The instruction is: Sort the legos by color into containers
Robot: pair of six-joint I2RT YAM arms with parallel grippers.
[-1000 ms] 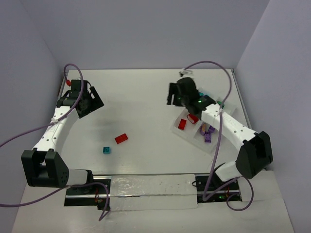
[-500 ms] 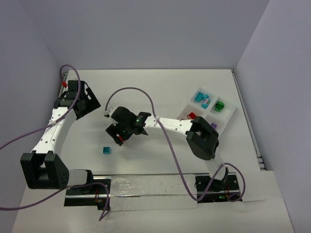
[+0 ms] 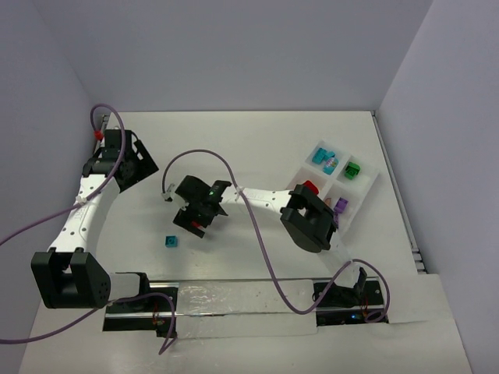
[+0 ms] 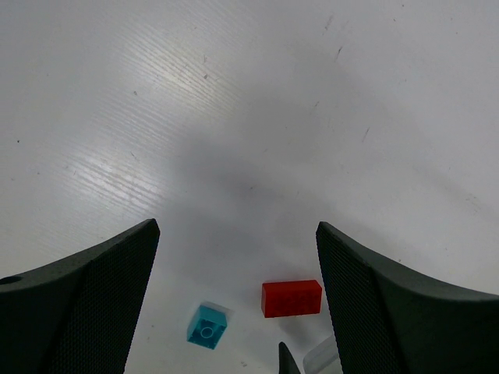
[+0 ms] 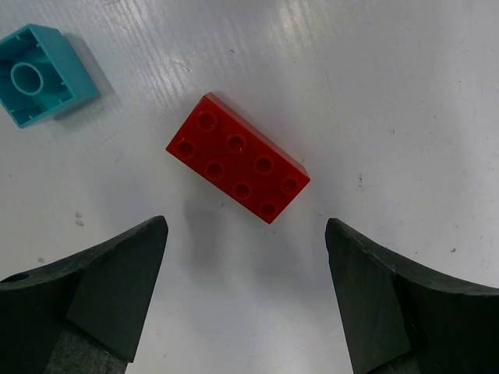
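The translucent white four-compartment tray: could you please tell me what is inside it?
Teal plastic bricks, a green brick, a red brick and a purple brick, one colour per compartment. The right arm covers part of the near two.

The top camera looked steeply down from above and behind onto the whole table (image 3: 249, 148). The left wrist camera faced the tabletop at a slant from farther off. The right wrist camera looked straight down, very close. All three shared the red brick (image 5: 238, 158) and the teal brick (image 5: 43, 74).

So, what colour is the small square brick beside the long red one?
The small brick is teal, clearest in the right wrist view.
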